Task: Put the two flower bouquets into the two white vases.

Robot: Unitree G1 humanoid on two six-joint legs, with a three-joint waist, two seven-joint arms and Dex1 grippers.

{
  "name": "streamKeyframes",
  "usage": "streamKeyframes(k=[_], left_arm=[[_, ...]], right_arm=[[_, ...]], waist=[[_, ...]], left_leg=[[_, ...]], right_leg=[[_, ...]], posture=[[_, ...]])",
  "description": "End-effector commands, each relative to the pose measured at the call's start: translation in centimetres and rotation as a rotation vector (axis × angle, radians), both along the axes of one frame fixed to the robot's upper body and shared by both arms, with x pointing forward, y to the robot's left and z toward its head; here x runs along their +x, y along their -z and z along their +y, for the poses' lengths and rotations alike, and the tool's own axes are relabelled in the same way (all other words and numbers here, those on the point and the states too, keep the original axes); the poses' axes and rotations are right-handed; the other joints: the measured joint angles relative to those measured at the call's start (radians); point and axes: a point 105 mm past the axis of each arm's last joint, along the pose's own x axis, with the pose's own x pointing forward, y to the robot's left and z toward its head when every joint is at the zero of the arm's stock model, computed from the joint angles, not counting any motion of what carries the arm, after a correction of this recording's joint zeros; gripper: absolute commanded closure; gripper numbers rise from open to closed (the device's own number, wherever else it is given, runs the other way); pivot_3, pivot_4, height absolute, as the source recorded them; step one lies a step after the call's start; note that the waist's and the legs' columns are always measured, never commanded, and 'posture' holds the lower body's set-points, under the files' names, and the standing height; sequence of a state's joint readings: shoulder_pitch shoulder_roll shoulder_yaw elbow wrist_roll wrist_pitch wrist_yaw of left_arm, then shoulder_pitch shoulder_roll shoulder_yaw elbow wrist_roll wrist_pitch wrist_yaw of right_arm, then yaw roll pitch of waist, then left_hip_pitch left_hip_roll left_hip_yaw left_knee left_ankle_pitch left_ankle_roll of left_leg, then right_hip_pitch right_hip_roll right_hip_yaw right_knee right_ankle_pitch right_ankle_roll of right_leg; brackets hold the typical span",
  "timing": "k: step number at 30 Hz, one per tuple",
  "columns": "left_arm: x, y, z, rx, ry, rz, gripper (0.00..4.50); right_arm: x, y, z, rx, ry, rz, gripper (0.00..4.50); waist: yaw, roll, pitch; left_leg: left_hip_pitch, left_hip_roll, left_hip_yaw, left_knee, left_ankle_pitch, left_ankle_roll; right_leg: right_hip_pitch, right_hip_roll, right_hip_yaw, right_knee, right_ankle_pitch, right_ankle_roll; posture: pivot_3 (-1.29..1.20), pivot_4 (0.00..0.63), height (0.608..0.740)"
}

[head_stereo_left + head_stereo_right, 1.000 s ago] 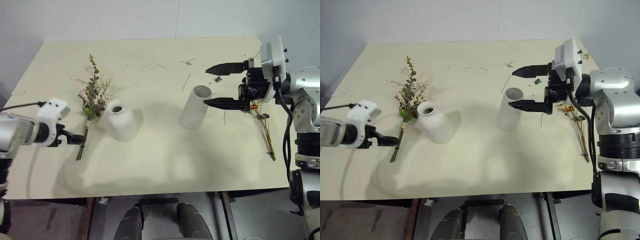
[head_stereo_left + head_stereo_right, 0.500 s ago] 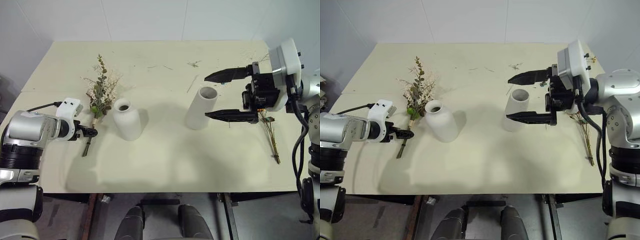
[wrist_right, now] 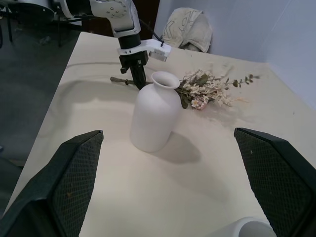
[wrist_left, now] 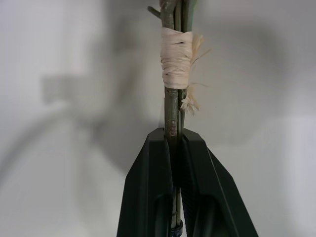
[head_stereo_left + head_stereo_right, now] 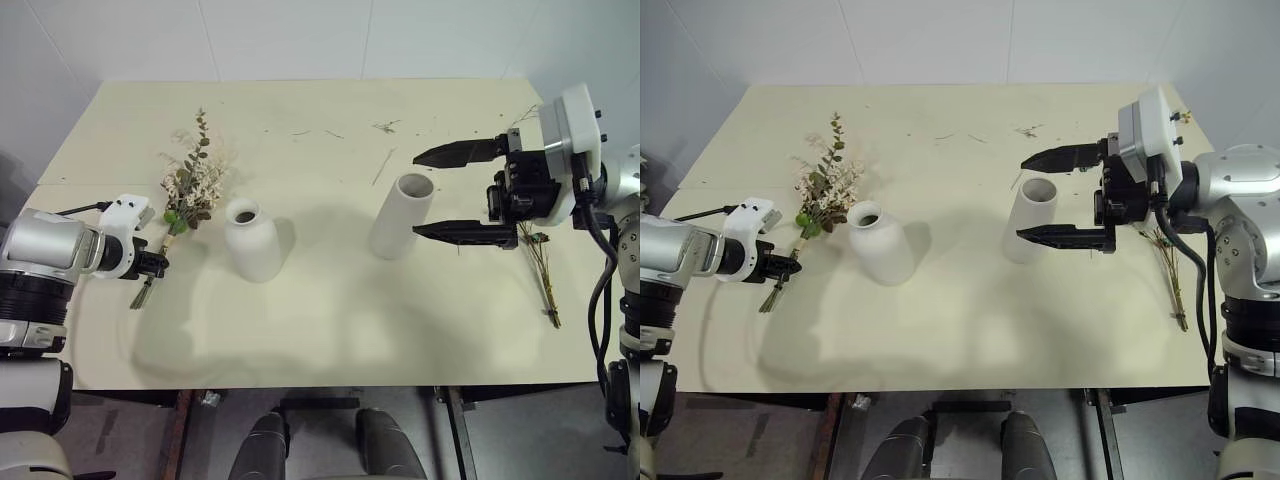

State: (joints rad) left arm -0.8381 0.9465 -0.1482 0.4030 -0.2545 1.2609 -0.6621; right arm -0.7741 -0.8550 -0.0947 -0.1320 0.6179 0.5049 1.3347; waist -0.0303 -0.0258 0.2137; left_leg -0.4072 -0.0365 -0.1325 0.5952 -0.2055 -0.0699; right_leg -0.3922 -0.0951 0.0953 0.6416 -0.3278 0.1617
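Left gripper [image 5: 152,266], at the left edge of the left eye view, has its two black fingers [image 4: 148,197] pressed together on the stems of the large bouquet [image 5: 190,185], pinching them just below a wrap of pale twine [image 4: 177,64]. Right gripper [image 5: 462,192], at the right of that frame, has its fingers spread wide, one above the other in the picture, holding nothing; its lower finger lies just beside the cylinder vase and its tips point toward the frame's left.

By size, the cream table [image 5: 330,320] comes first, filling the middle of the left eye view from the white wall at the top down to its front edge in the lower third.

Next, the cylinder vase [image 5: 398,217] stands upright right of centre, its wide mouth open to the camera, just left of the spread fingers.

Squat and narrow-necked, the bottle vase [image 5: 252,240] stands upright left of centre, well apart from the cylinder.

Upper left of the bottle vase, the large bouquet's head of pale sprigs and green leaves lies near the neck, its stems running down and left into the pinching fingers. Whether the head rests on the table or is raised off it I cannot tell.

Over at the right edge, the thin bouquet [image 5: 543,272] lies flat on the table, partly behind the right gripper, stems pointing toward the lower right.

Smallest are a few loose twigs [image 5: 380,165] scattered across the upper middle of the table.
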Motion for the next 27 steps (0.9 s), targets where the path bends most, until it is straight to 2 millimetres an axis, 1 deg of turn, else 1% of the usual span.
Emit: streamKeyframes(k=[1,3,4,5,6,7,9,11,13,16,19,22,27], left_arm=[[2.0,-3.9,2.1,-0.064,-0.106,-0.229,4.49],[3.1,-5.8,1.8,-0.148,-0.107,-0.376,4.49],[4.1,-8.5,0.4,-0.267,-0.025,-0.575,4.49],[4.2,-11.7,-0.7,-0.402,0.041,-0.792,4.49],[3.7,-13.8,-1.2,-0.486,0.087,-0.957,4.49],[3.0,-15.2,-1.7,-0.551,0.127,-1.072,4.49],[2.1,-16.0,-2.9,-0.651,0.186,-1.137,4.49],[0.2,-17.1,-5.3,-0.783,0.343,-1.209,4.49],[-1.7,-17.6,-7.2,-0.878,0.489,-1.256,4.49],[-2.7,-17.0,-8.6,-0.951,0.57,-1.21,4.49],[-3.1,-15.9,-10.2,-0.898,0.645,-1.171,4.49],[-2.9,-15.1,-11.4,-0.873,0.692,-1.14,4.49],[-2.4,-14.3,-12.1,-0.84,0.724,-1.142,4.49]], right_arm=[[-0.9,-1.1,-0.5,0.005,-0.004,-0.04,0.0],[-0.9,-1.0,-0.6,0.002,0.002,-0.038,0.0],[-0.8,-1.0,-0.7,0.002,0.012,-0.037,0.0],[-0.7,-1.0,-0.8,0.003,0.023,-0.037,0.0],[-0.5,-1.0,-0.9,0.007,0.033,-0.036,0.0],[-0.4,-0.9,-0.9,0.01,0.039,-0.035,0.0],[-0.2,-0.9,-0.9,0.017,0.047,-0.033,0.0],[0.1,-0.7,-0.9,0.025,0.057,-0.026,0.0],[0.4,-0.5,-1.0,0.035,0.067,-0.02,0.0],[0.6,-0.4,-0.8,0.045,0.073,-0.018,0.0],[0.6,-0.5,-0.8,0.056,0.079,-0.015,0.0],[0.7,-0.4,-0.7,0.066,0.089,-0.014,0.0],[0.6,-0.4,-0.7,0.078,0.102,-0.018,0.0]], waist=[[0.0,-0.001,0.001],[0.0,-0.002,0.001],[0.0,-0.002,0.001],[0.002,-0.002,0.001],[0.003,-0.002,0.001],[0.005,-0.003,0.001],[0.005,-0.004,0.0],[-0.002,-0.004,0.0],[-0.001,-0.004,0.0],[-0.001,-0.004,0.0],[0.0,-0.004,0.0],[0.002,-0.004,0.0],[0.003,-0.004,0.0]], left_leg=[[0.0,0.0,0.0,0.0,0.0,0.0],[0.0,0.0,0.0,0.001,0.0,0.0],[-0.001,0.0,0.0,0.001,0.0,0.0],[-0.001,0.0,0.0,0.001,0.0,0.0],[-0.002,0.0,0.0,0.001,0.0,-0.001],[-0.002,0.0,0.0,0.001,0.0,-0.001],[-0.006,0.0,-0.001,0.003,0.0,-0.001],[-0.007,0.0,0.0,0.003,0.0,-0.001],[-0.007,0.0,0.003,0.003,-0.001,0.0],[-0.007,0.001,0.003,0.004,-0.001,0.001],[-0.006,0.001,0.003,0.005,-0.002,0.001],[-0.006,0.0,0.003,0.009,-0.002,0.001],[-0.006,0.0,0.003,0.011,-0.002,0.002]], right_leg=[[-0.001,0.0,0.0,0.001,0.0,0.0],[-0.001,0.0,0.0,0.001,0.0,0.0],[-0.001,0.0,0.0,0.001,0.0,0.0],[-0.001,0.0,0.0,0.001,0.0,0.0],[-0.001,-0.001,0.0,0.0,0.0,0.001],[-0.001,-0.002,-0.001,0.0,0.001,0.001],[-0.003,-0.002,-0.002,-0.003,0.001,0.001],[-0.004,-0.002,-0.001,-0.004,0.001,0.002],[-0.004,-0.002,0.001,-0.004,0.001,0.002],[-0.004,-0.001,0.001,-0.004,0.001,0.002],[-0.004,-0.001,0.001,-0.002,0.001,0.002],[-0.002,-0.001,0.001,-0.002,0.002,0.003],[0.0,-0.001,0.001,-0.004,0.004,0.004]], posture=[[0.0,0.15,0.74],[0.0,0.15,0.74],[0.0,0.15,0.74],[0.0,0.15,0.74],[0.0,0.15,0.74],[0.0,0.15,0.74],[0.0,0.15,0.74],[0.0,0.15,0.74],[0.0,0.15,0.74],[0.0,0.15,0.74],[0.0,0.15,0.74],[0.0,0.15,0.74],[0.0,0.15,0.74]])
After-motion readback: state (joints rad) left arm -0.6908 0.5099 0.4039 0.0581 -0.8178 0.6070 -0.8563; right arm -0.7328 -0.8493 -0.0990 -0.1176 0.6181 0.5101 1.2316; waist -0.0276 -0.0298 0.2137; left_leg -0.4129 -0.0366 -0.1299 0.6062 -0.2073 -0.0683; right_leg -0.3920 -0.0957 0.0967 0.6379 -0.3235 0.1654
